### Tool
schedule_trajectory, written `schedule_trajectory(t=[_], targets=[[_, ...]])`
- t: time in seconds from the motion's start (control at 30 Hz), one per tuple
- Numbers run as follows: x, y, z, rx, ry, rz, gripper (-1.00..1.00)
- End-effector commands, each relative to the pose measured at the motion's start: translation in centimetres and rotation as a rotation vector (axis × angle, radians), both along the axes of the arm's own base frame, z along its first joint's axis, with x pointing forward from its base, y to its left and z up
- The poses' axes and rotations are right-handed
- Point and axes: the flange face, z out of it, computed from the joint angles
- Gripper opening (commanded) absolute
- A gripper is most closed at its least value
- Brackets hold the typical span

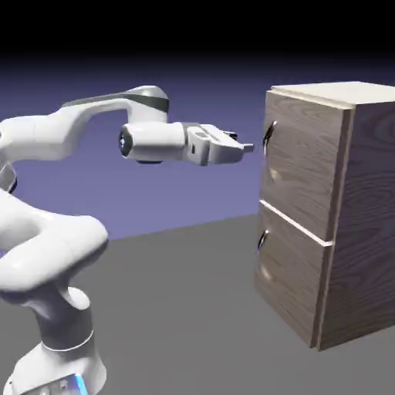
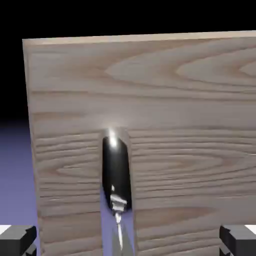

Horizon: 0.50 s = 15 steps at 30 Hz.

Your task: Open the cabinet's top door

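1. Gripper (image 1: 248,146) jaws stand wide apart and hold nothing; in the hand view the two grey fingertips (image 2: 17,239) sit at the bottom corners with bare wood between them.
2. Straight ahead of the gripper, toward the exterior view's right, lies the handle (image 1: 268,137) of the top door (image 1: 297,166), a small curved dark metal piece. The fingertips are near it but apart from it; a gap shows in the exterior view.
3. In the exterior view the handle's long axis runs up and down the door, near the door's upper left edge. In the hand view it also reads as roughly vertical (that view rolls with the hand), left of the midline between the fingers.
4. Closing on the handle would, I judge, call for a short advance plus a small sideways correction so that the fingers straddle it.
5. The arm rises from the lower left, folds at the elbow and holds the hand level, pointing at the door's front.
6. The cabinet (image 1: 370,224) stands on the table (image 1: 185,308) at the right, top door shut and flush, with the lower panel (image 1: 289,281) beneath it.
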Motion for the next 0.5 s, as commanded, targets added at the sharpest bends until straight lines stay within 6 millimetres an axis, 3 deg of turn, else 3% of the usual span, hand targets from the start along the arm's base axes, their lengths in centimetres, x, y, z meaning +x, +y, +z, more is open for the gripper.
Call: schedule_trajectory(t=[0.0,0.13,0.2,0.37,0.4,0.47], targets=[[0.3,0.1,-0.6,-0.007,-0.01,-0.002,0.0],[1.7,0.4,-3.1,-0.034,-0.05,-0.012,0.0],[1.9,0.4,-3.4,-0.037,-0.055,-0.013,0.0],[6.9,0.1,-3.4,-0.037,-0.055,-0.013,0.0],[6.9,0.1,-3.4,-0.037,-0.055,-0.013,-1.0],[6.2,-0.3,-3.4,-0.036,-0.055,0.016,-1.0]])
